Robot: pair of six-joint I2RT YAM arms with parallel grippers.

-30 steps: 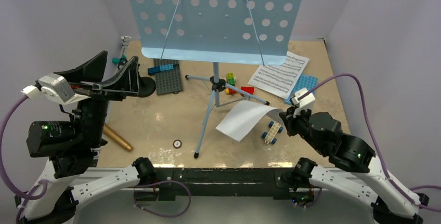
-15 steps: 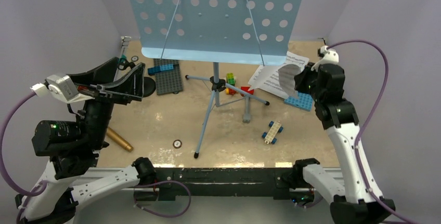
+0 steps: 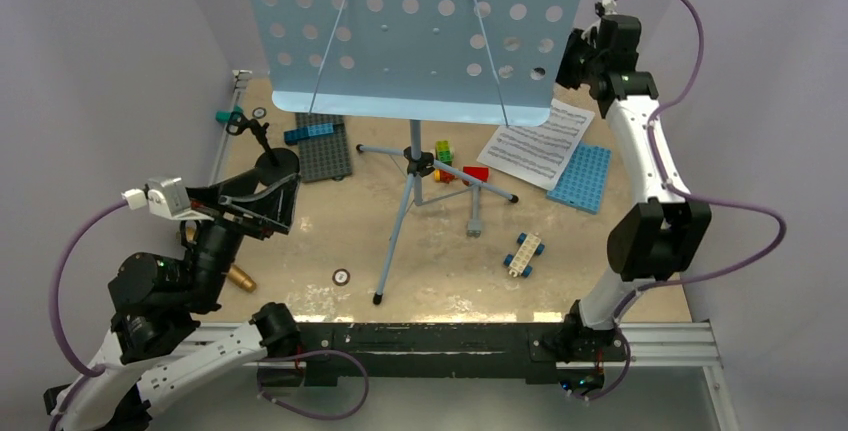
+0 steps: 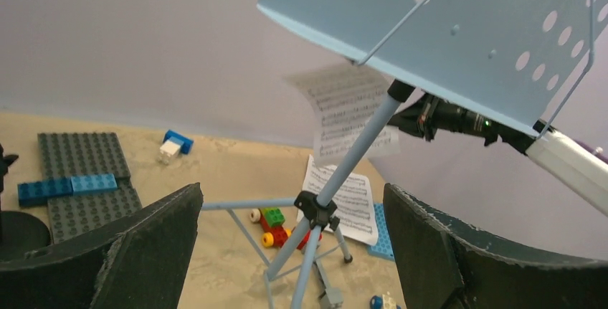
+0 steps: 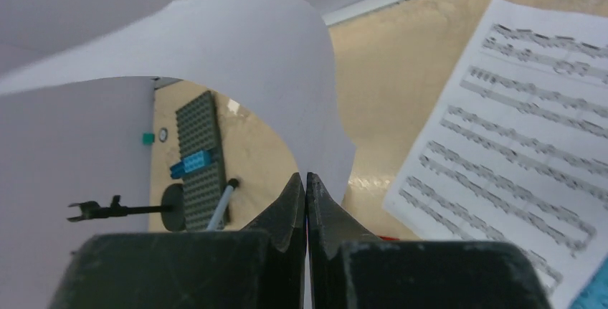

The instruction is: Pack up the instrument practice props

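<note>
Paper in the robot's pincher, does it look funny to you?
Yes. The white sheet is pinched in the right gripper by one edge only, so it flops and curls over in the air. The other music page lies flat on the table, which looks normal.

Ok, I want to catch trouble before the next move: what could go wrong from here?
The right gripper pinches the curled sheet by one edge only, so it may slip or crease. That arm also hangs close to the music stand; a careless swing could tip it.
</note>
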